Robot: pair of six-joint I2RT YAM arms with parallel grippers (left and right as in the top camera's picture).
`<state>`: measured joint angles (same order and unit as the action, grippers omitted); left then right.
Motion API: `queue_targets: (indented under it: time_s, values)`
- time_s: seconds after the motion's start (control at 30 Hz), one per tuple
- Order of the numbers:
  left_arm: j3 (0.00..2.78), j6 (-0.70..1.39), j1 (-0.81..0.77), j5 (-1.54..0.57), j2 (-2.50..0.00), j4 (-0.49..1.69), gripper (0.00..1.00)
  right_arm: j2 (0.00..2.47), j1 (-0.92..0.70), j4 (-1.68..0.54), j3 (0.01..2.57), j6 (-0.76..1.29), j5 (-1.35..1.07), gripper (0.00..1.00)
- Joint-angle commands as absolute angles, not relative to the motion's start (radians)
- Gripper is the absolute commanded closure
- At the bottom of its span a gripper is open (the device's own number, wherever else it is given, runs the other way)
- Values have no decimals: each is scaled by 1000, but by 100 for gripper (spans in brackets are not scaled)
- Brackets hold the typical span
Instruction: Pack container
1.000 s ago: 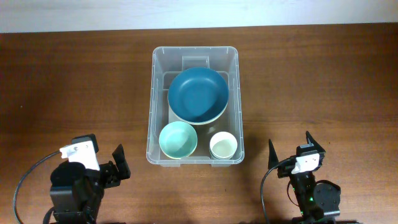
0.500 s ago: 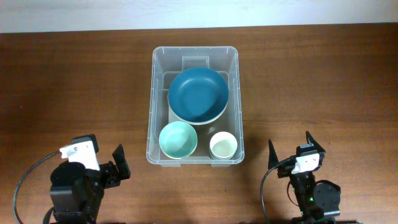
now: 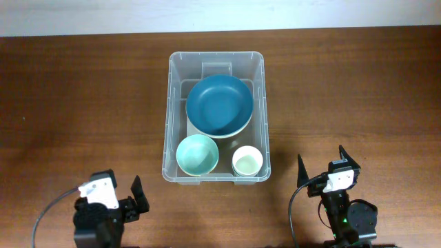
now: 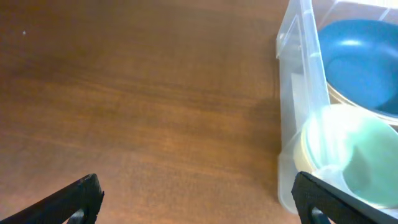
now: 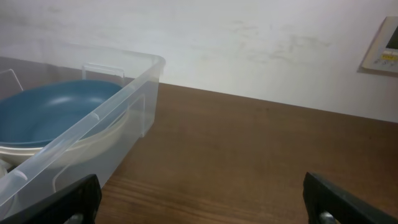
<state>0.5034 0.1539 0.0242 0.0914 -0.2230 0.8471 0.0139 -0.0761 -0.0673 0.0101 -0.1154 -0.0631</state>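
Clear plastic makes the one container [image 3: 169,120], a large rectangular bin with rounded corners that stands in the middle of the brown wooden bench [image 3: 83,96], toward the far edge. Inside it I count three bowls: one big dark blue bowl [image 3: 219,105] in the far part, one mint green bowl [image 3: 198,154] at the near left and one small white bowl [image 3: 247,160] at the near right. A cream rim shows under the blue bowl; I cannot tell if it belongs to another dish.

Two end effectors are visible. The left end effector [image 4: 196,193] and the right end effector [image 3: 322,160] both have the fingers wide apart and hold nothing; each sits near the front edge, apart from the container.

The bowls cover most of the container's base. Both arms are cut off by the lower edge of the overhead view.
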Motion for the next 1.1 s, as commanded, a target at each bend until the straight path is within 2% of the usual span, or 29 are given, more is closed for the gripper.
queue_targets:
  time_s: [0.0,0.2,0.5,1.07]
  values:
    - [407,105,29,85,-115,764,0,4,-70,-72,6,-116,-75,1]
    - [271,-107,29,-11,-41,530,1,4,-70,-72,6,-116,-75,1]
    - [18,-130,29,-24,-13,77,1,4,-70,-72,6,-116,-75,1]
    - [8,-155,29,-30,-5,78,1,4,-70,-72,6,-116,-75,1]
